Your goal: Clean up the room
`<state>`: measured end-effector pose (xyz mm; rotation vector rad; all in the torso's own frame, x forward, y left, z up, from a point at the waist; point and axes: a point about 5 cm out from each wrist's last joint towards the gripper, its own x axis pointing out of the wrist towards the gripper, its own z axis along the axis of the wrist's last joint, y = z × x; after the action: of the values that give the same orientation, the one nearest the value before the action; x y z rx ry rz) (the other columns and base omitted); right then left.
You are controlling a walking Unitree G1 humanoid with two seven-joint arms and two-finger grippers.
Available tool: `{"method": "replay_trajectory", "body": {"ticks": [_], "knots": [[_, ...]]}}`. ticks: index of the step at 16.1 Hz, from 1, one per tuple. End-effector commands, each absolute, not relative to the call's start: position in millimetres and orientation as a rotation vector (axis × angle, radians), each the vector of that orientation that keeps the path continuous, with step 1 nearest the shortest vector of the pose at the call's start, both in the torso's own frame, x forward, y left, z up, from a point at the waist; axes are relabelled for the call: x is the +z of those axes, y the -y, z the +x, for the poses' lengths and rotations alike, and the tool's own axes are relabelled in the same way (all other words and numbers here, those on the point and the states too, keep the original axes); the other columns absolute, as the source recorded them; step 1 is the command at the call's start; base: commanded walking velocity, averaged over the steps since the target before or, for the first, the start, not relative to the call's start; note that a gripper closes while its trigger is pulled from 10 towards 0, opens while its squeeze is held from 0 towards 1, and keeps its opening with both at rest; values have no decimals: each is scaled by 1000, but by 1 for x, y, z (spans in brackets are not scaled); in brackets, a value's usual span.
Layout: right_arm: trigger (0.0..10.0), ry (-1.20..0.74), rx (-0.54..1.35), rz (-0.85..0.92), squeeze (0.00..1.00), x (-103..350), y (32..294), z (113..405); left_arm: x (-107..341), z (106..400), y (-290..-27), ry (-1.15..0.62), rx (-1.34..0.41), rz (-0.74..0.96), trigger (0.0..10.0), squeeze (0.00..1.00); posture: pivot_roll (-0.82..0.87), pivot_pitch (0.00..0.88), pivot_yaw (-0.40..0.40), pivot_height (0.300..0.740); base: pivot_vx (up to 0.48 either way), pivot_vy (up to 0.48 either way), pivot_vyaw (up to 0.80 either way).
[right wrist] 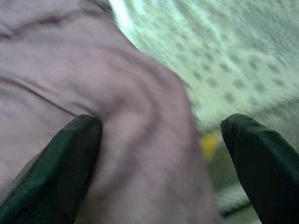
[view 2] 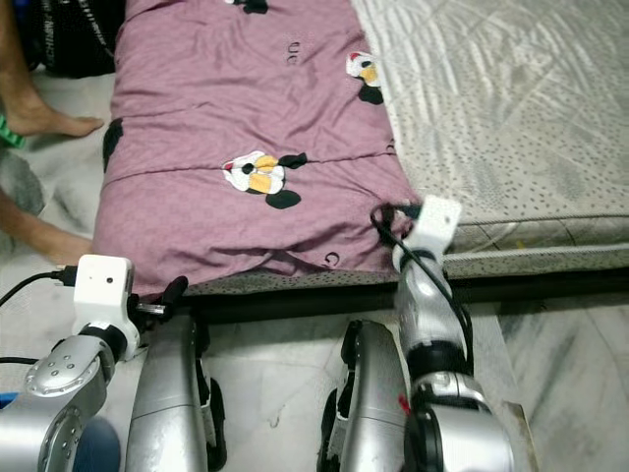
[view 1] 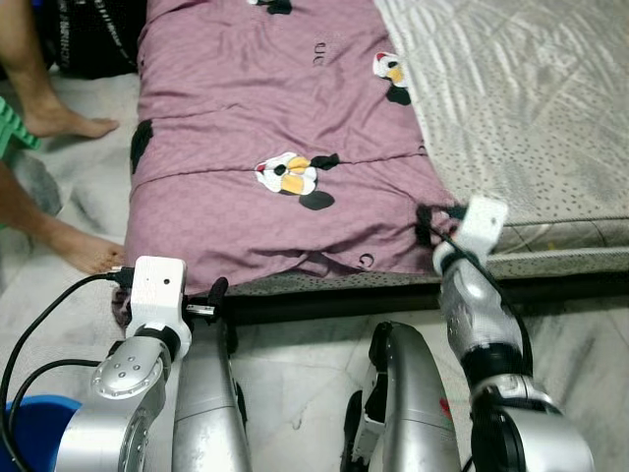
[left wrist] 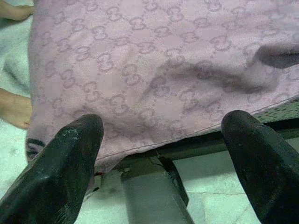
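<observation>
Over the logo-patterned purple blanket [view 1: 246, 118], left gripper [left wrist: 163, 140] and right gripper [right wrist: 159, 140] spread their fingers.

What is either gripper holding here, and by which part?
Nothing. Both the left gripper and the right gripper are open at the near edge of the purple blanket, not clamped on it.

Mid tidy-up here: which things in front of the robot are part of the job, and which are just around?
Job:
- purple blanket spread over the mattress
- left gripper, open at the blanket's lower left corner
- right gripper, open over the blanket's right edge

Just around:
- person's feet on the floor, left
- blue bin by the left arm
</observation>
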<state>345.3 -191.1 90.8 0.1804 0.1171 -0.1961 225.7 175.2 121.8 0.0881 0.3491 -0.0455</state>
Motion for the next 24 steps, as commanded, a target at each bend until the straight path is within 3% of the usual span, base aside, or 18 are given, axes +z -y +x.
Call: {"method": "replay_trajectory", "body": {"ticks": [1, 5, 8, 13, 20, 24], "knots": [[10000, -135, -229, 188, 0, 86, 199, 340, 119, 225, -179, -358, -32, 99, 10000, 0, 150, 192, -50, 533, 0, 0, 0], [10000, -20, -236, 161, 0, 110, 210, 342, 122, 233, -179, -322, -26, 94, 10000, 0, 128, 160, -33, 533, 0, 0, 0], [10000, 159, -122, 26, 0, 154, 193, 339, 129, 243, -178, -221, -1, 36, 10000, 0, 70, 100, -8, 533, 0, 0, 0], [10000, 209, -10, 41, 0, 167, 176, 320, 130, 259, -169, -157, -53, -3, 10000, 0, -8, 21, 43, 538, 0, 0, 0], [10000, 116, 151, 22, 0, 156, 153, 284, 114, 277, -162, -151, -114, -11, 10000, 0, -95, 0, 93, 618, 0, 0, 0], [10000, 109, 69, 46, 0, 142, 148, 272, 105, 276, -152, -142, -132, -22, 10000, 0, -69, 0, 53, 663, 0, 0, 0]]}}
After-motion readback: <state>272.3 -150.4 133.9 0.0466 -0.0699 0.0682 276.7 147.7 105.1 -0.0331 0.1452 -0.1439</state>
